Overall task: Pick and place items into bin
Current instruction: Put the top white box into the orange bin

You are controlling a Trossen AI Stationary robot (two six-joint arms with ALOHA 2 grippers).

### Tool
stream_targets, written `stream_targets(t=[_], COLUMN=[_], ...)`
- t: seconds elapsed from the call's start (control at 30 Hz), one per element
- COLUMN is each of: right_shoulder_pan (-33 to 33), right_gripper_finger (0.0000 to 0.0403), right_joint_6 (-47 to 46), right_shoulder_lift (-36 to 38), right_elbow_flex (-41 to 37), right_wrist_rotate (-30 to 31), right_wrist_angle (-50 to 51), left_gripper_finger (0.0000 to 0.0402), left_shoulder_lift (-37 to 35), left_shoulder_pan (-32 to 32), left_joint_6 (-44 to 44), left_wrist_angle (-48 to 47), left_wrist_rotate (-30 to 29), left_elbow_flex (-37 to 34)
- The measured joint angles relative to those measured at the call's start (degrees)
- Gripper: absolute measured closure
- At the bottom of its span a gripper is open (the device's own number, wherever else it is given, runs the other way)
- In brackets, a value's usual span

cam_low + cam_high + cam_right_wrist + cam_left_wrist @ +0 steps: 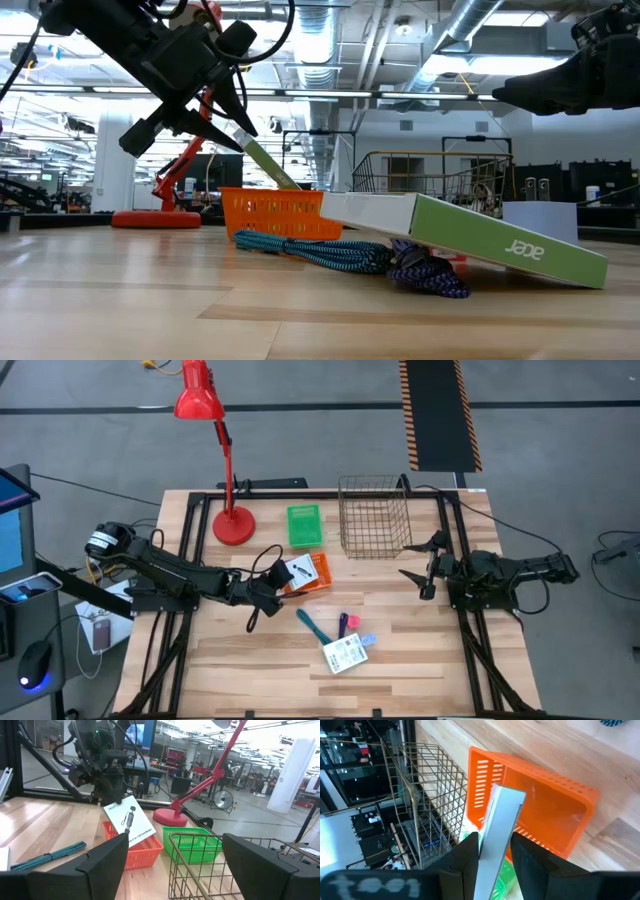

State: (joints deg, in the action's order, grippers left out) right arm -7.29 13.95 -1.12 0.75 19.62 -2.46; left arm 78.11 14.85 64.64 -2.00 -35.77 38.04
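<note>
**Right wrist view: left gripper holds packet over orange bin**

Own 2 dark fingers (107, 857) wide apart in foreground. Between them, close ahead: wire basket (210, 862), green bin (192, 845) just beyond it. Orange bin (134, 851) beside the green one. Left gripper (116, 795) farther off, closed on a flat white printed packet (129, 821), tilted, lower edge at the orange bin. Teal-and-black braided cord (47, 856) lies on the table (40, 827). Red desk lamp (200, 787) behind the bins.

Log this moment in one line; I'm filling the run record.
left tool: shut on flat white printed packet | above orange plastic basket | right tool: open, idle beside wire basket
</note>
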Motion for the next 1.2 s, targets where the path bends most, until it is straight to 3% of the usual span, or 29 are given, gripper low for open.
stream_targets(t=[1.2], right_shoulder_pan=[0.00], right_gripper_finger=[0.0085], right_joint_6=[-0.01], right_shoulder_lift=[0.01], right_elbow_flex=[-0.02], right_wrist_rotate=[0.00], right_wrist_angle=[0.01], left_gripper_finger=[0.0298], left_shoulder_lift=[0.00], left_shoulder_pan=[1.03], left_joint_6=[2.17], left_wrist_angle=[-0.09], left_wrist_rotate=[0.94], left_elbow_flex=[0.00])
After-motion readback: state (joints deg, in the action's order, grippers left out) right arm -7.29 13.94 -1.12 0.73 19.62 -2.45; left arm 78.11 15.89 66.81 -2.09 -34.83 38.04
